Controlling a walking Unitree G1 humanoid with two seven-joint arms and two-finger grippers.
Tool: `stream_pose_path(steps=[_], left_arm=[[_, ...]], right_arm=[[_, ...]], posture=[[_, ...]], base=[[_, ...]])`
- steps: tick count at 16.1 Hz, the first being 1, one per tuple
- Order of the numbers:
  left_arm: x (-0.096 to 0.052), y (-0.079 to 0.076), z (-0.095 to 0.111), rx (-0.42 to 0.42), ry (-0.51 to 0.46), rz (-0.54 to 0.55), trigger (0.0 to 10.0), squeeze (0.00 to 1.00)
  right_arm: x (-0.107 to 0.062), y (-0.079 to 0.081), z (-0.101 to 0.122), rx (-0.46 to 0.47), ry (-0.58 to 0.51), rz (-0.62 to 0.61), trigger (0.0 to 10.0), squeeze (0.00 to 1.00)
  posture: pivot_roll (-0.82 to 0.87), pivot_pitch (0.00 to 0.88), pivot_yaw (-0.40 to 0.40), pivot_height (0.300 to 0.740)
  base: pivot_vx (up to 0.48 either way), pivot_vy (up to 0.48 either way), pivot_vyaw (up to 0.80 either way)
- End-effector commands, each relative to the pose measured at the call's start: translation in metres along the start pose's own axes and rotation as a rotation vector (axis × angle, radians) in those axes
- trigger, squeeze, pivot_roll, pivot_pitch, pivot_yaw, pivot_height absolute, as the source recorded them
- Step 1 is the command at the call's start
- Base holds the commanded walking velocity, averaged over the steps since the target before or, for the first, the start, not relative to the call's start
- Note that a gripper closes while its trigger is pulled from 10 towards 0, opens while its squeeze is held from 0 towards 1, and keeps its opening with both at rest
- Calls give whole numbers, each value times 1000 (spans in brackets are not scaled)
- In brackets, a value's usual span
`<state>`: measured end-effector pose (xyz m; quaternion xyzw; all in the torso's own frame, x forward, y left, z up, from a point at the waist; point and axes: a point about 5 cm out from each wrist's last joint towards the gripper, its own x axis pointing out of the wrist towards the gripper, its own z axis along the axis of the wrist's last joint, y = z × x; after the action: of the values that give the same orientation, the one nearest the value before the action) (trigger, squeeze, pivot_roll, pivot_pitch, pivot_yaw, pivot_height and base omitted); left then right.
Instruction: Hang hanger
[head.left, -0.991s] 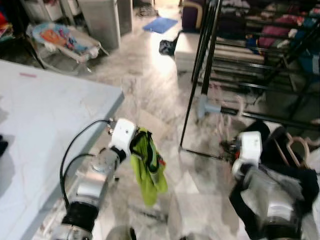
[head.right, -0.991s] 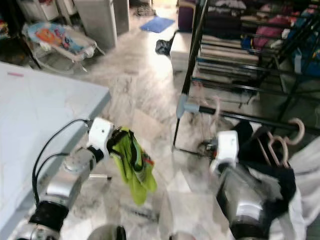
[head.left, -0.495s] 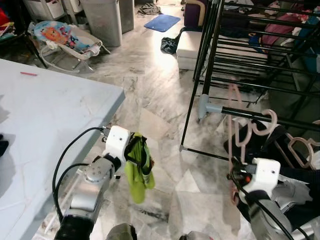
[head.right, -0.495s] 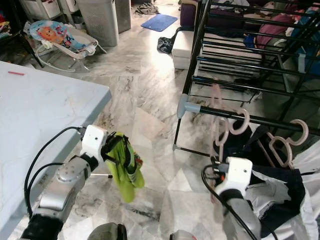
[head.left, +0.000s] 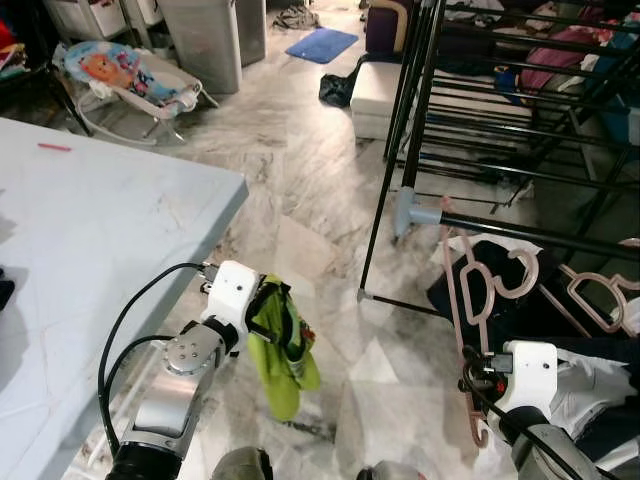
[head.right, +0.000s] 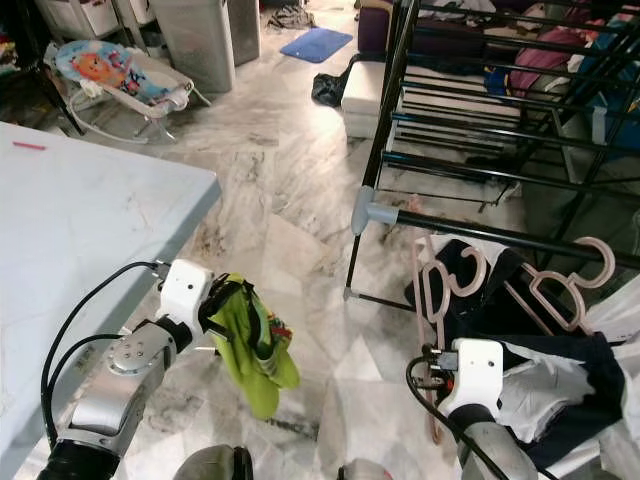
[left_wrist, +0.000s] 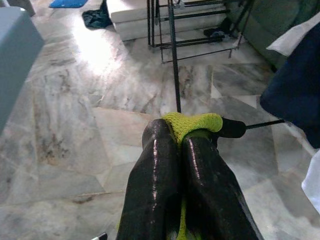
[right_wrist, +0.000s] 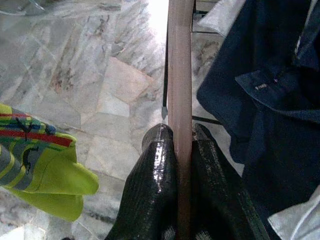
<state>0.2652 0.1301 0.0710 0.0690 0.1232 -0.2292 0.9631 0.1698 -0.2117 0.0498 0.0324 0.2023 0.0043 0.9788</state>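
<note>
Right gripper (right_wrist: 182, 150): its two black fingers squeeze the pink hanger (head.left: 466, 300) from both sides.
Pink hanger: it stands up from the jaws, and its hook (head.right: 470, 270) is near the black rail (head.right: 500, 236), just under it. I cannot tell if they touch.
Left gripper (left_wrist: 181, 145): its fingers are pressed together on a lime-green cloth (head.left: 282, 350), which hangs down below the jaws.
In the way: dark blue clothes (right_wrist: 260, 110) hang right beside the right jaws. More pink hangers (head.right: 555, 295) sit on the same rail.
Around: a black clothes rack (head.left: 420, 130) stands past both jaws on the marble floor (head.left: 300, 170). A pale blue table (head.left: 90, 230) is beside the left arm. A baby bouncer (head.left: 125, 80) and a blue mat (head.left: 320, 45) are far off.
</note>
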Motion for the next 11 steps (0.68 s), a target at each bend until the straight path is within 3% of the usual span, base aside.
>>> stream_pose_path(steps=[1, 6, 11], left_arm=[[0, -2, 8, 20, -25, -21, 10000, 0], [2, -3, 10, 26, -24, -29, 10000, 0], [3, -7, 11, 25, -23, -42, 10000, 0]], right_arm=[[-1, 2, -1, -35, -6, 11, 10000, 0], [-3, -1, 2, -77, -32, -1, 10000, 0], [7, -1, 30, -163, -152, -23, 10000, 0]], posture=[[-64, 38, 15, 740], [-66, 39, 15, 740], [-72, 46, 14, 740]], base=[[-352, 0, 0], [-352, 0, 0], [-353, 0, 0]])
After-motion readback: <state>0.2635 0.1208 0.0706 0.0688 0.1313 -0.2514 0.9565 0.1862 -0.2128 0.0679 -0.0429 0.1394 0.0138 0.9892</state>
